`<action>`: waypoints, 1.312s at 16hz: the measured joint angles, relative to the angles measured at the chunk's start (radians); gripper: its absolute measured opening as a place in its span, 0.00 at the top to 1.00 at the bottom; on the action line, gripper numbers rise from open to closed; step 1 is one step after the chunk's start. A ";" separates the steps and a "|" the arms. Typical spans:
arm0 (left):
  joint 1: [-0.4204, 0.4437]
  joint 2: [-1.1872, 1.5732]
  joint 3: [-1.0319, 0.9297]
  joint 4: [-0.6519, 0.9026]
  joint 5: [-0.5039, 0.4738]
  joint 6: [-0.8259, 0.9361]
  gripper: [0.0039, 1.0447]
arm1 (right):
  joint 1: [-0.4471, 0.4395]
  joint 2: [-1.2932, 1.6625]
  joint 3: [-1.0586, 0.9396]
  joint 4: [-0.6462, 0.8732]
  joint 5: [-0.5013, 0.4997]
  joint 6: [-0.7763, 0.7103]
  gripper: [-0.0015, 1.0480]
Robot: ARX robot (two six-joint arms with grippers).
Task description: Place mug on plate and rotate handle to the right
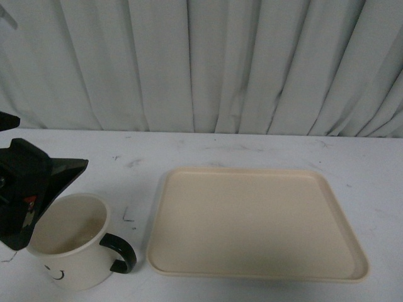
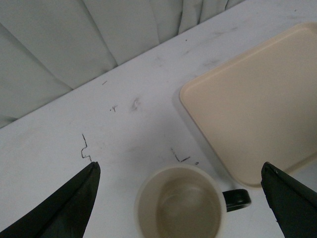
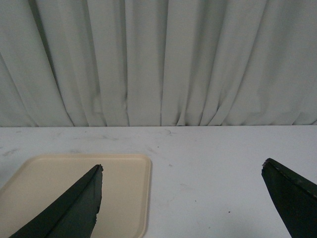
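Front view: the mug (image 1: 72, 242) stands upright, mouth up, on the white worktop (image 1: 252, 148) at the near left. It is off the plate (image 1: 255, 220) and just beside the plate's left edge. Its handle (image 1: 119, 251) points right, toward the plate, and a little toward the camera. Part of a smiley face shows on the near wall. The plate lies flat with its long axis running left to right. The left pincer (image 1: 34, 195) is a black mass at the left edge that overlaps the mug's far-left rim; this view does not show how wide it is open. A pale pleated curtain (image 1: 201, 63) closes the back. The right arm is out of this view.

Left wrist view: looking down into the mug (image 2: 181, 208), the inside is bare and tan. The left pincer (image 2: 181, 165) is spread wide, with one black finger (image 2: 74, 208) on either side of the mug and well clear of its wall. It grips nothing. The handle (image 2: 237, 198) reaches toward the plate's (image 2: 257, 99) near corner. Small dark scuffs mark the worktop.

Right wrist view: the right pincer (image 3: 183, 164) is also spread wide, with bare worktop (image 3: 223, 148) and the plate's right edge between its fingers (image 3: 74, 208). One rounded corner of the plate (image 3: 124, 188) shows beside a finger. The mug does not appear here.
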 joint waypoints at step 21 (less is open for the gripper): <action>0.264 0.542 0.171 -0.034 0.122 -0.014 0.45 | 0.000 0.000 0.000 0.000 0.000 0.000 0.06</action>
